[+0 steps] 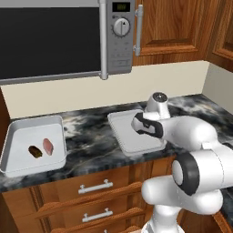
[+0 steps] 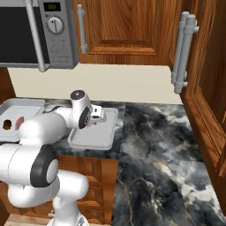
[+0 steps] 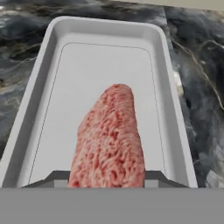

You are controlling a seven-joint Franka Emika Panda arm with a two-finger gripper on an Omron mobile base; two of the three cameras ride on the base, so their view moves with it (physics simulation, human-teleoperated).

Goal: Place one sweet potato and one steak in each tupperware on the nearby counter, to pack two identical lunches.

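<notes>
My gripper (image 3: 107, 180) is shut on a pale pink-red steak (image 3: 109, 135), which hangs just above the floor of a white-grey tupperware (image 3: 100, 61) with nothing lying in it. From the base, that tupperware (image 1: 125, 134) (image 2: 95, 139) sits mid-counter under my hand (image 1: 146, 125) (image 2: 95, 114). A second tupperware (image 1: 27, 132) (image 2: 24, 106) stands to the left on the marbled counter (image 1: 91, 136). It holds a dark brown sweet potato (image 1: 35, 151) (image 2: 7, 125) with another steak (image 1: 48, 145) (image 2: 19, 123) close beside it.
A microwave (image 1: 50, 38) hangs above the counter's left part, wooden cabinets (image 2: 128, 26) above the right. Drawers with silver bar handles (image 1: 95, 186) run below. A tall cabinet with a long handle (image 2: 183, 53) borders the counter corner on the right.
</notes>
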